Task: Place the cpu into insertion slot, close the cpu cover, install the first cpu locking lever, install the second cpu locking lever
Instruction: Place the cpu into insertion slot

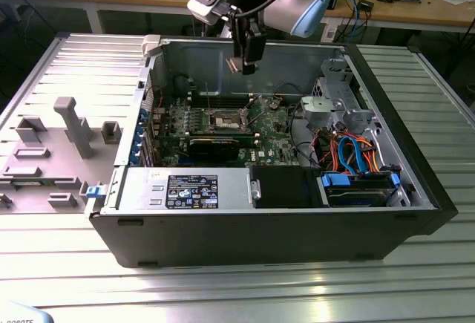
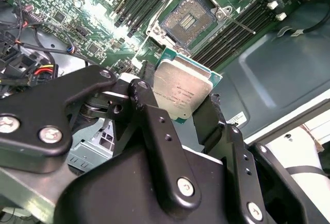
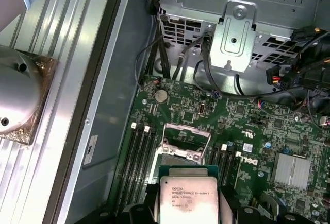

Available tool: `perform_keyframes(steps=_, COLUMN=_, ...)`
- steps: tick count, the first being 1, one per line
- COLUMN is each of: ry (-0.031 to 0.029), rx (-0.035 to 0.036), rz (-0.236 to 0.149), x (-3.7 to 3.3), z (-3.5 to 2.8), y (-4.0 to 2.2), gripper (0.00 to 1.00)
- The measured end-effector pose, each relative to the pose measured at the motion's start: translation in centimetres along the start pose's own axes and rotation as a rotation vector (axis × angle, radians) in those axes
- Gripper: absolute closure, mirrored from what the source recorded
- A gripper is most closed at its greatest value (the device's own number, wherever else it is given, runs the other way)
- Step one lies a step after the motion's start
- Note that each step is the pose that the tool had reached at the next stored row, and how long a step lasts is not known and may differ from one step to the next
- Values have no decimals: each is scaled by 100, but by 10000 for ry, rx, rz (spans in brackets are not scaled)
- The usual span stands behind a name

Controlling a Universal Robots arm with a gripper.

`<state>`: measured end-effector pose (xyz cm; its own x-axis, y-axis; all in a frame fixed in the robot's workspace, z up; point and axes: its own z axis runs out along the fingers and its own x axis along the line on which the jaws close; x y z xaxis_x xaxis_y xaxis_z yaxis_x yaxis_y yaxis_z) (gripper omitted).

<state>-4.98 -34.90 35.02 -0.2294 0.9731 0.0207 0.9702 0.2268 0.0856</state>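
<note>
My gripper (image 1: 239, 62) hangs over the open computer case, above the back part of the green motherboard (image 1: 274, 134). It is shut on the cpu (image 2: 183, 91), a flat silver-grey square clamped by its edges between the black fingers (image 2: 148, 105). In the first wrist view the cpu (image 3: 188, 199) sits just short of the insertion slot (image 3: 178, 161). The insertion slot (image 2: 186, 20) lies bare, its dark centre showing inside a pale metal rim. The cpu cover (image 3: 187, 129) appears lifted open at the socket. A thin locking lever (image 2: 241, 24) juts out beside the socket.
A metal drive cage (image 1: 338, 104) with orange and blue cables (image 1: 352, 152) fills the case toward the exterior view's right. A black card (image 1: 215, 145) lies in front of the socket (image 1: 226, 120). The case walls (image 1: 193, 56) ring the board. A grey fixture (image 1: 70, 126) stands on the exterior view's left.
</note>
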Motion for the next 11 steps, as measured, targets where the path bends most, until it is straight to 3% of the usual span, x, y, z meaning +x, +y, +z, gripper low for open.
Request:
perform_keyframes(steps=6, ry=-57, rx=-16, rz=686, x=1, z=14, y=-1, gripper=46)
perform_keyframes(steps=9, ry=-113, rx=-28, rz=1322, x=1, z=22, y=-2, gripper=46)
perform_keyframes(steps=11, ry=-118, rx=-30, rz=1384, x=1, z=23, y=-2, gripper=46)
